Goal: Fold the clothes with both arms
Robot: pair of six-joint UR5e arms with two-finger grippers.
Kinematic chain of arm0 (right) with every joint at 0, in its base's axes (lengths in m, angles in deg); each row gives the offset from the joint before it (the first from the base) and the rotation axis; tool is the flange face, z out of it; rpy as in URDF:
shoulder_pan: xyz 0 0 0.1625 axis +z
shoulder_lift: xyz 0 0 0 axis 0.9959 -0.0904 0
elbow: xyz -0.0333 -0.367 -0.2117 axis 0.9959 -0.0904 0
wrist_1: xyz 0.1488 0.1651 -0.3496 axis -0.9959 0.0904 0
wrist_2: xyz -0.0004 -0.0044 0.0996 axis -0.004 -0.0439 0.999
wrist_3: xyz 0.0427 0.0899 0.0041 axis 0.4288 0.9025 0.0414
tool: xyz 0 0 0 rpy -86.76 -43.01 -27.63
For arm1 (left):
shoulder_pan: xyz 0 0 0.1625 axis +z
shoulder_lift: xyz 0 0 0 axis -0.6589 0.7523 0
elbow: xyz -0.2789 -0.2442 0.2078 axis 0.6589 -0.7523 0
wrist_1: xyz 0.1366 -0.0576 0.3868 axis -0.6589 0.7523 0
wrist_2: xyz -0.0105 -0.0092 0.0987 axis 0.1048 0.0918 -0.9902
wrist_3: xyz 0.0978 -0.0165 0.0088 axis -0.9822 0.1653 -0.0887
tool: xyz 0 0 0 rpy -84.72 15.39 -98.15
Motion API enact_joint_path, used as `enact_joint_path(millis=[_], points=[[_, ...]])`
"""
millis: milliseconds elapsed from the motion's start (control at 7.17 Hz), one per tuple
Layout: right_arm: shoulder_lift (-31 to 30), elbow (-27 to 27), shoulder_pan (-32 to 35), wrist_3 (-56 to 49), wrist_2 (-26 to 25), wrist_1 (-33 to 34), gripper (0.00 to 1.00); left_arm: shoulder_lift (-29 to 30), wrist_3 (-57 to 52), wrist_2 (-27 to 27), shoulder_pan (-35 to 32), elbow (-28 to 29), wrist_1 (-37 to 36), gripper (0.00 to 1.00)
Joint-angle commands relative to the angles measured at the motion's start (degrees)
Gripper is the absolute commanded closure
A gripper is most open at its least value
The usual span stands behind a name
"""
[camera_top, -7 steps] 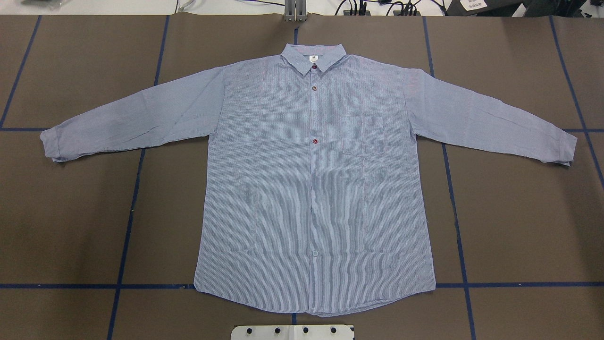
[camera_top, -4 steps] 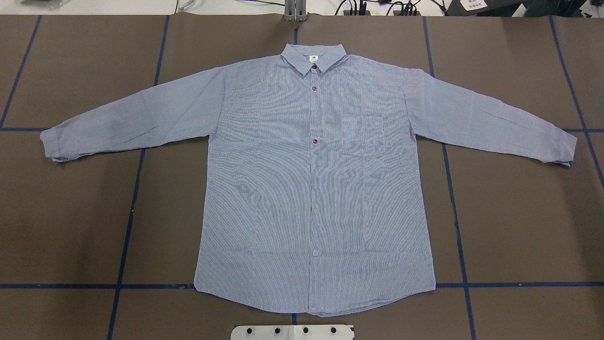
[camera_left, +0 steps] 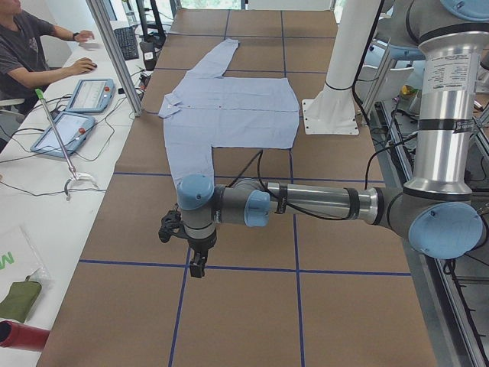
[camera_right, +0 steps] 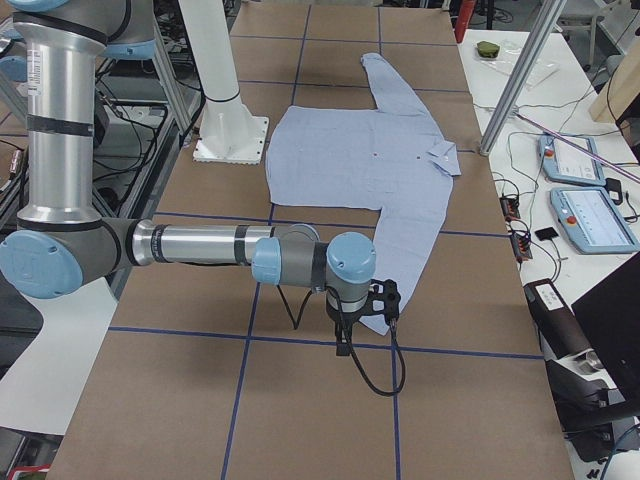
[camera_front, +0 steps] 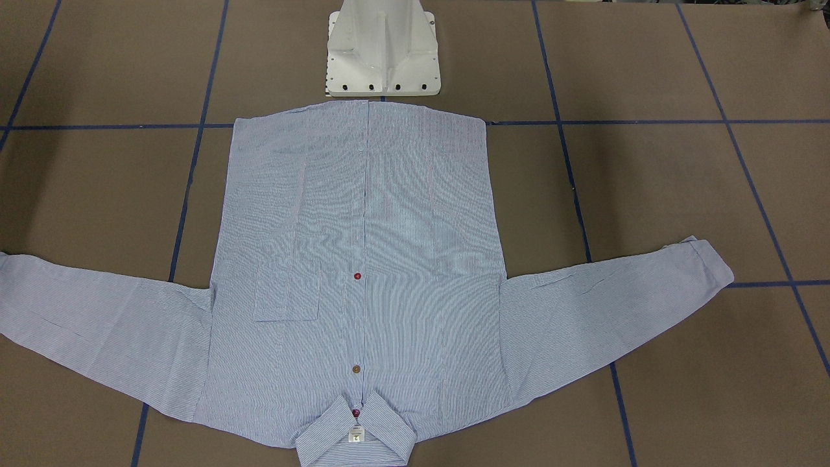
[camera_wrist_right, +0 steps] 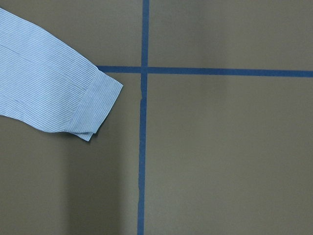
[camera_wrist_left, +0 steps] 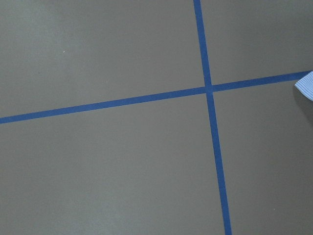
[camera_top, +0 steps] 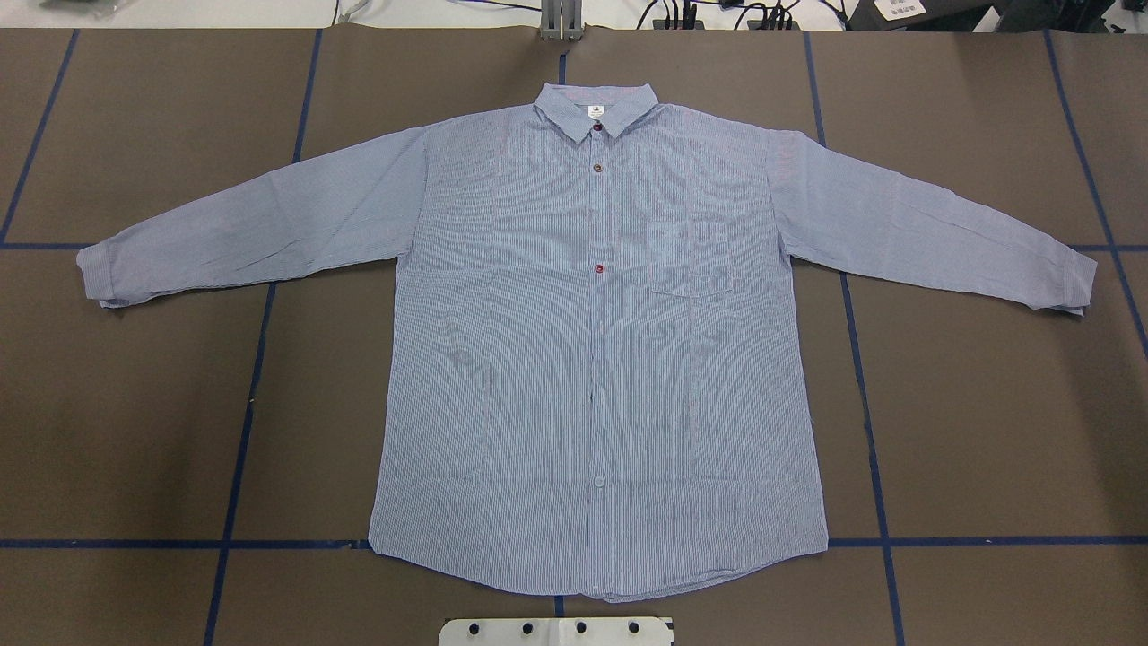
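From my station I see the shirt (camera_top: 596,359) lying flat and buttoned, front up, on the brown desk (camera_top: 987,404). Its hem sits just in front of the white pedestal (camera_front: 382,58), its collar (camera_top: 596,112) on the side farthest from the pedestal, and both sleeves are stretched out wide to either side of it. Well out to the pedestal's left, the left arm (camera_left: 321,202) reaches low over the desk with the left gripper (camera_left: 197,266) pointing down past the end of that sleeve. Its wrist camera catches only a sliver of cuff (camera_wrist_left: 305,88) beside a crossing of blue tape lines (camera_wrist_left: 210,90). Well out to the pedestal's right, the right arm (camera_right: 200,245) holds the right gripper (camera_right: 342,347) above the other sleeve's end, with that cuff (camera_wrist_right: 95,105) showing in its wrist view. I cannot tell whether either gripper is spread or pressed together. A person (camera_left: 27,46) sits at a side bench beyond the collar.
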Motion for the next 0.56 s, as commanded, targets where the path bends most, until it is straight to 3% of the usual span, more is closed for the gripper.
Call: enact_joint_path(millis=[0, 418], points=[[0.7, -0.5, -0.6, 0.0, 1.9, -2.3, 0.00, 1.4, 0.4, -0.3, 0.5, 0.2, 5.5, 0.00], [0.9, -13.2, -2.6, 4.3, 6.5, -23.3, 0.00, 0.6, 1.8, 0.9, 0.6, 2.9, 16.3, 0.00]])
